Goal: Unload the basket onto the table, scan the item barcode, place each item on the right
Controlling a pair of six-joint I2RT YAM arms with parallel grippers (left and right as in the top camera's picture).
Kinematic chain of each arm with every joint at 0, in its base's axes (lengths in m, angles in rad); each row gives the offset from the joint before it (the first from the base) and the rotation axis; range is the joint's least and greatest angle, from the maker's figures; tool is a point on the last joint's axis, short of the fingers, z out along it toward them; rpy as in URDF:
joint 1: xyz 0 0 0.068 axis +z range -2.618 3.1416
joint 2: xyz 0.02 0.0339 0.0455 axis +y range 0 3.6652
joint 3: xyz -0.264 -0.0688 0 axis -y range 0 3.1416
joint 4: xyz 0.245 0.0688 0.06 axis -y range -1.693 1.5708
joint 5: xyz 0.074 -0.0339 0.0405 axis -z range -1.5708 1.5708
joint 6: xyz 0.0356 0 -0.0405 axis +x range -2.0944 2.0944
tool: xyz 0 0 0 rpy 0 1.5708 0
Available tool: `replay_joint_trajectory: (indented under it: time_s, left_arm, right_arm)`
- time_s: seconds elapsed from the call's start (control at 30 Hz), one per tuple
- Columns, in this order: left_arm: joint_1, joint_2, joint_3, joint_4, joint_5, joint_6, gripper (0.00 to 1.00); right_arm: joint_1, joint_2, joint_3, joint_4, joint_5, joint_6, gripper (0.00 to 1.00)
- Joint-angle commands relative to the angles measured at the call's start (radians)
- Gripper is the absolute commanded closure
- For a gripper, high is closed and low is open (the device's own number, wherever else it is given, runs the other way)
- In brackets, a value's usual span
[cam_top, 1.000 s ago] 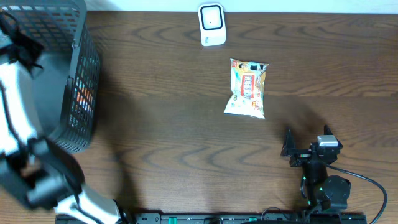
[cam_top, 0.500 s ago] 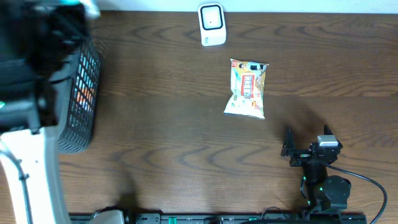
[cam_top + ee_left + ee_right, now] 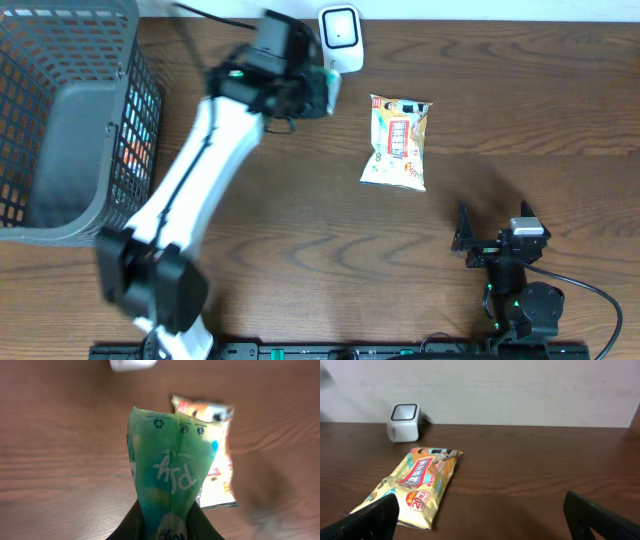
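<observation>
One second on, the left arm (image 3: 190, 185) has swung from the basket (image 3: 142, 110) to the scanner (image 3: 341, 38), left jaws pinching a green packet (image 3: 172, 475); right jaws stay wide

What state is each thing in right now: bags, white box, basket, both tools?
Left tool: shut on the green packet.
Green packet: gripped, off the table.
Yellow snack bag: lying flat, untouched.
Scanner: standing upright.
Basket: upright, open-topped.
Right tool: open, empty.
</observation>
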Motion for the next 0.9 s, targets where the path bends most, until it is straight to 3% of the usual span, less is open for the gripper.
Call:
replay_joint_trajectory:
  time_s: [0.0,0.07,0.17,0.23,0.33,0.63,0.77,0.87]
  left_arm:
    - [-0.041,0.121,0.005,0.008,-0.047,0.024,0.92]
    - [-0.066,0.196,0.005,0.026,-0.046,0.017,0.92]
    - [-0.083,0.253,0.005,0.068,-0.046,-0.023,0.84]
    - [-0.090,0.272,0.005,0.091,-0.046,-0.050,0.63]
    - [-0.094,0.273,0.007,0.108,-0.042,-0.063,0.22]
    - [-0.068,0.136,0.063,0.126,-0.048,-0.007,0.18]
    - [0.018,-0.068,0.063,0.169,-0.225,-0.002,0.05]
    - [0.124,-0.227,0.063,0.229,-0.355,-0.002,0.02]
  right_arm:
    - [0.009,-0.003,-0.002,-0.004,-0.006,0.007,0.01]
    - [0.009,-0.003,-0.002,-0.004,-0.006,0.007,0.01]
    - [0.009,-0.003,-0.002,-0.004,-0.006,0.007,0.01]
    - [0.009,-0.003,-0.002,-0.004,-0.006,0.007,0.01]
    - [0.009,-0.003,-0.002,-0.004,-0.006,0.007,0.01]
    - [0.009,-0.003,-0.002,-0.004,-0.006,0.007,0.01]
    - [0.009,-0.003,-0.002,-0.004,-0.006,0.007,0.01]
    - [0.009,-0.003,-0.002,-0.004,-0.006,0.007,0.01]
